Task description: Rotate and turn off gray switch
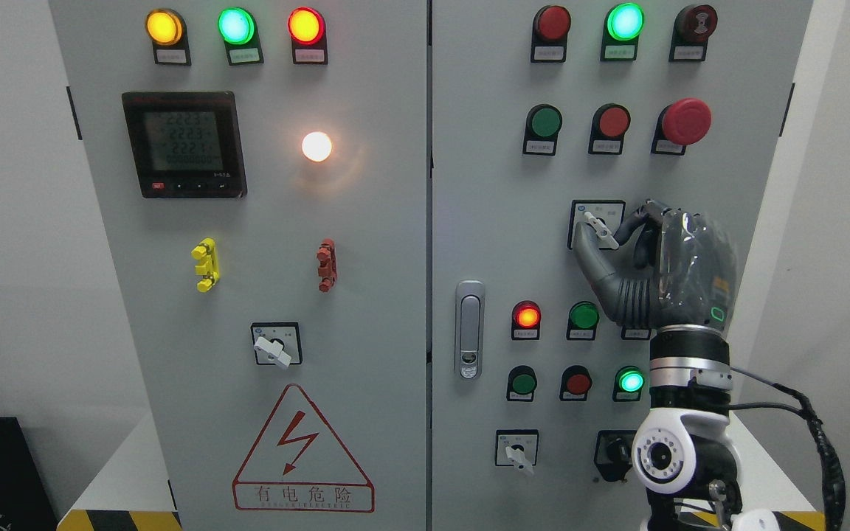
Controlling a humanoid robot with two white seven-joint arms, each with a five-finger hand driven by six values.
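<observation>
The gray switch (600, 231), a small pale lever on a square labelled plate, sits below the red mushroom button (685, 121) on the smooth gray cabinet door (484, 221). The right hand (620, 247), dark and jointed, pinches its lever between thumb and fingers.

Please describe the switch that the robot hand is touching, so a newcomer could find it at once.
On the right cabinet door, look below the big red mushroom button. The gray switch sits there, with the right hand on its pale lever.
</observation>
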